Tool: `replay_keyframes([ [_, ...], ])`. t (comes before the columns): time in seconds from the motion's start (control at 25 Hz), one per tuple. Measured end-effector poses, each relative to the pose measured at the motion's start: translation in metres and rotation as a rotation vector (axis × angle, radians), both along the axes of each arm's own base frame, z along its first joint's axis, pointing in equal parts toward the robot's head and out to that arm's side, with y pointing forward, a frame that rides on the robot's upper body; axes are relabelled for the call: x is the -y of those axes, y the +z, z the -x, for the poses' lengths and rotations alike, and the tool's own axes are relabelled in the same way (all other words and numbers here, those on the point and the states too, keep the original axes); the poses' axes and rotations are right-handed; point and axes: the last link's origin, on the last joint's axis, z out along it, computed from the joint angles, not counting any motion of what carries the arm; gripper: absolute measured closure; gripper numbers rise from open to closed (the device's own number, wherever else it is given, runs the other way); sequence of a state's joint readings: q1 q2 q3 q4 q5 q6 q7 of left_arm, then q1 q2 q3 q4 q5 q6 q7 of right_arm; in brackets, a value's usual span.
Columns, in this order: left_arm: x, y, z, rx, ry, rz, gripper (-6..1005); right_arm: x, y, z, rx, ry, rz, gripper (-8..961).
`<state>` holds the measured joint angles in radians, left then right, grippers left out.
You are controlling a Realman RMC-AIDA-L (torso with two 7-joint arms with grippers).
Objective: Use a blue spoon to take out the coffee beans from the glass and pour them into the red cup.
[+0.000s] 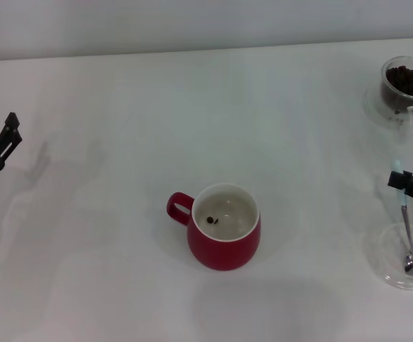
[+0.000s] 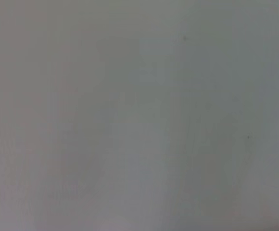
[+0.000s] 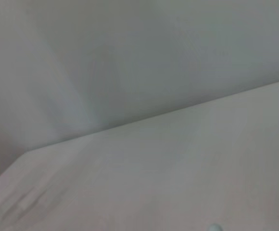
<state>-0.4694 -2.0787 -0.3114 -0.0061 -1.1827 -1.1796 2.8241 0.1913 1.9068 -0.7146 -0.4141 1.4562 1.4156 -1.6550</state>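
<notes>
Inside, one red cup (image 1: 224, 237) holds two coffee beans (image 1: 212, 219); right end effector (image 1: 409, 183) grasping one blue spoon (image 1: 406, 224).

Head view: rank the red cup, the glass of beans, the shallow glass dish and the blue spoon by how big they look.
1. Red cup, clearly largest.
2. Shallow glass dish and glass: they look alike, and both are cut by the picture's edge, so no ranking.
3. Blue spoon, long but slimmest, its bowl resting in the dish.
</notes>
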Motion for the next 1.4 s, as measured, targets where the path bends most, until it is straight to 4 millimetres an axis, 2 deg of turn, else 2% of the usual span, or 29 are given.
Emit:
replay_keyframes([
  [0.28, 0.000, -0.001, -0.001, 0.003, 0.000, 0.001, 137, 0.001, 0.002, -0.003, 0.004, -0.014, -0.002, 770],
  [0.48, 0.000, -0.001, -0.001, 0.005, -0.001, 0.002, 138, 0.001, 0.002, -0.003, 0.004, -0.013, -0.002, 651],
  [0.84, 0.000, -0.001, -0.001, 0.006, 0.000, 0.001, 138, -0.004, 0.005, -0.001, 0.010, 0.001, -0.020, 651],
  [1.08, 0.001, -0.002, 0.000, 0.009, 0.003, -0.001, 138, -0.019, 0.017, 0.003, 0.011, 0.023, -0.125, 651],
  [1.4, 0.004, -0.002, -0.001, 0.017, 0.001, -0.005, 137, -0.046, 0.034, 0.004, 0.058, 0.010, -0.352, 651],
])
